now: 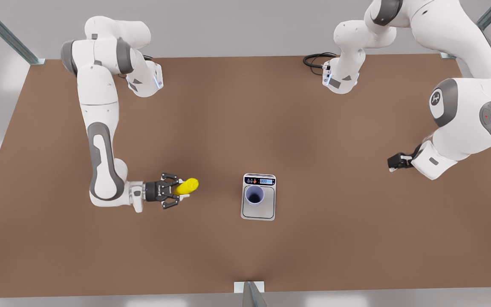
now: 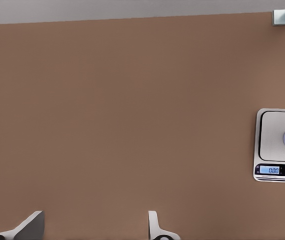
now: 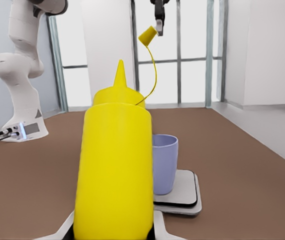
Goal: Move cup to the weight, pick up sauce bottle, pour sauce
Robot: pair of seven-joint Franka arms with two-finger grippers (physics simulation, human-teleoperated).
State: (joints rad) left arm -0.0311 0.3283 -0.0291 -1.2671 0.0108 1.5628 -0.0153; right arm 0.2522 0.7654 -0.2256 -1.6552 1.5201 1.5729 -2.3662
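Small lavender-blue tumbler cup (image 1: 254,195) stands on flat silver-grey scale, the weight (image 1: 258,212): first step done. Right gripper (image 1: 178,188) fingers clamp bright yellow squeeze sauce bottle (image 1: 186,186), well apart from the weight, nozzle uncapped. Left gripper (image 2: 95,227) waits above brown table (image 1: 313,128), fingers spread, empty. Carry and pour remain.

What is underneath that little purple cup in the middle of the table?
The cup stands on the flat silver weight, near its display end. The plate right beneath the cup is covered. The weight lies on the brown table.
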